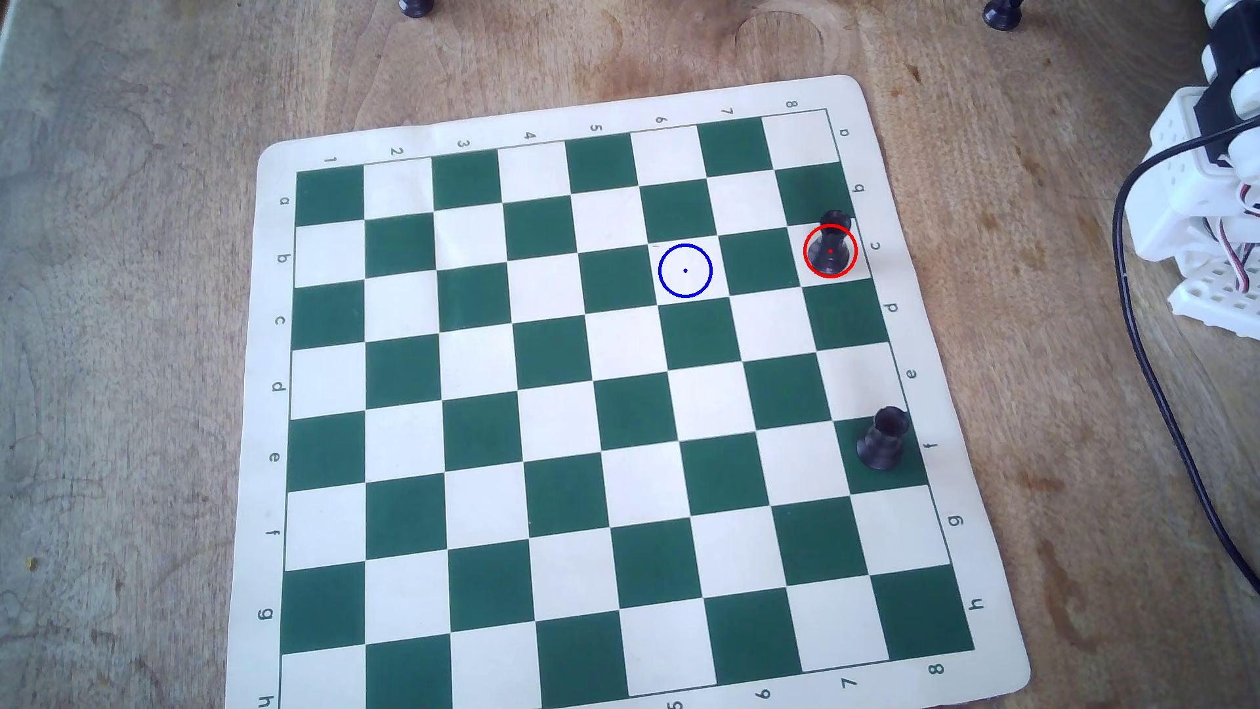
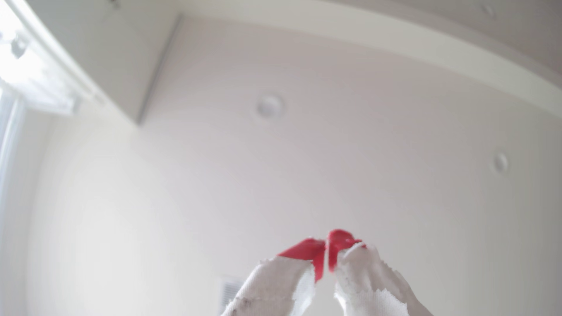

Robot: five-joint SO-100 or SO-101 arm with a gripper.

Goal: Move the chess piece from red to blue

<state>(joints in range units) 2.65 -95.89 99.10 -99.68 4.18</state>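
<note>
In the overhead view a small black rook-like chess piece (image 1: 830, 244) stands upright inside the red circle (image 1: 805, 253) on a white square at the board's right edge. The blue circle (image 1: 660, 271) sits empty on a white square two squares to the left. A twin black piece (image 1: 883, 440) stands on a green square lower at the right edge. The gripper's fingertips are outside the overhead view. In the wrist view my gripper (image 2: 326, 243) points up at the ceiling, its red-tipped, white-wrapped fingers (image 2: 304, 250) pressed together and holding nothing.
The green and white chessboard mat (image 1: 273, 382) lies on a wooden table. The white arm base (image 1: 1207, 204) and a black cable (image 1: 1159, 409) are at the right edge. Two dark pieces (image 1: 416, 7) (image 1: 1002, 13) stand off the board at the top.
</note>
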